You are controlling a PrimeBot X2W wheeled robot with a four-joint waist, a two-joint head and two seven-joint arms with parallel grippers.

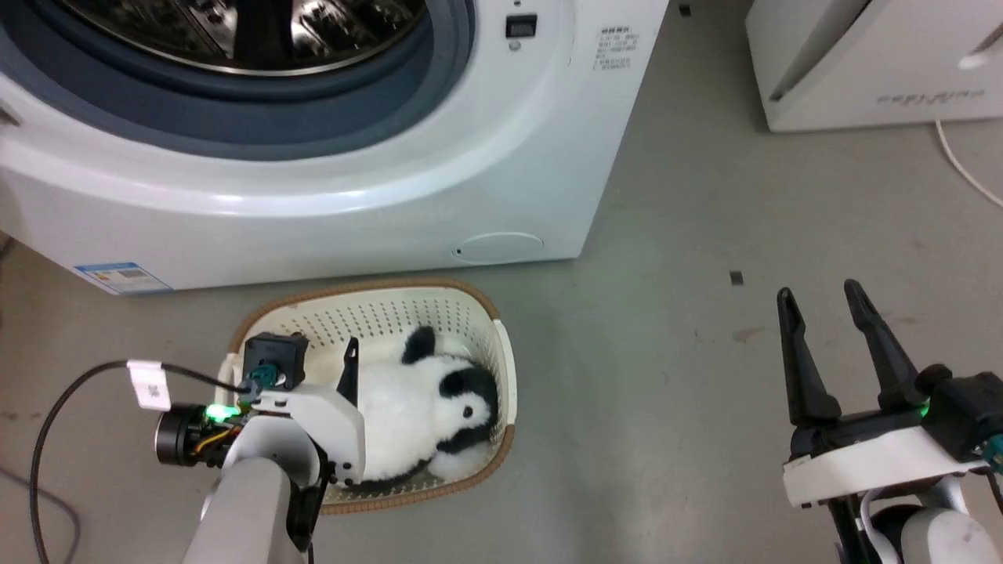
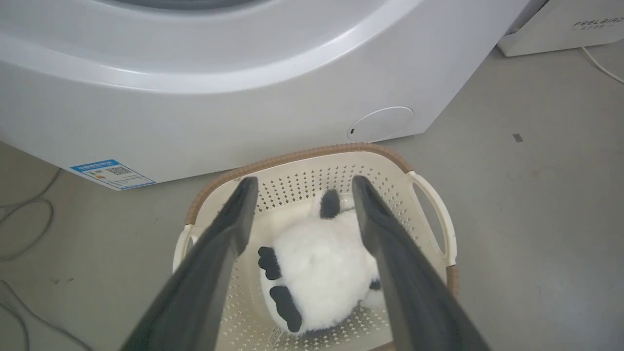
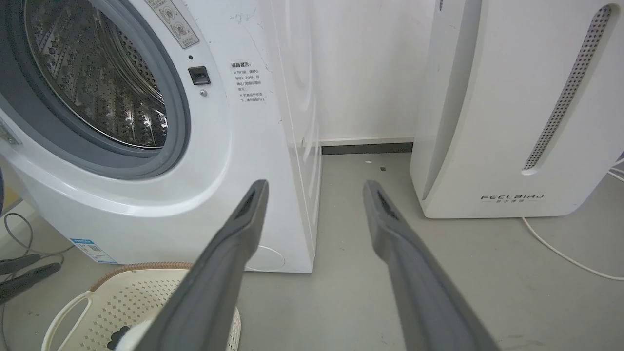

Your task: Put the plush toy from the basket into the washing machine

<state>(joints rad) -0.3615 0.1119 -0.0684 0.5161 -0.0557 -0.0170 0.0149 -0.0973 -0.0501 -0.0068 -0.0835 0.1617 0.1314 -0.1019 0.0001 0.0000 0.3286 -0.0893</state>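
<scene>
Left gripper (image 2: 302, 180) hangs over the basket (image 1: 376, 286), 2 fingers (image 2: 219, 253) spread either side of the panda plush (image 1: 415, 407) lying inside. Washing machine (image 1: 313, 211) just behind, porthole open. Right gripper (image 1: 817, 290) spread, empty, over floor (image 1: 689, 392); FEELBIRD appliance (image 1: 862, 70) beyond.

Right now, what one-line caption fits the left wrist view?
Open left gripper poised over the plush toy lying in the basket, in front of the washing machine.

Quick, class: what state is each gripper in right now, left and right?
Left gripper: open, fingers either side of the plush toy in the basket, not closed on it.
Right gripper: open, holding nothing.
</scene>
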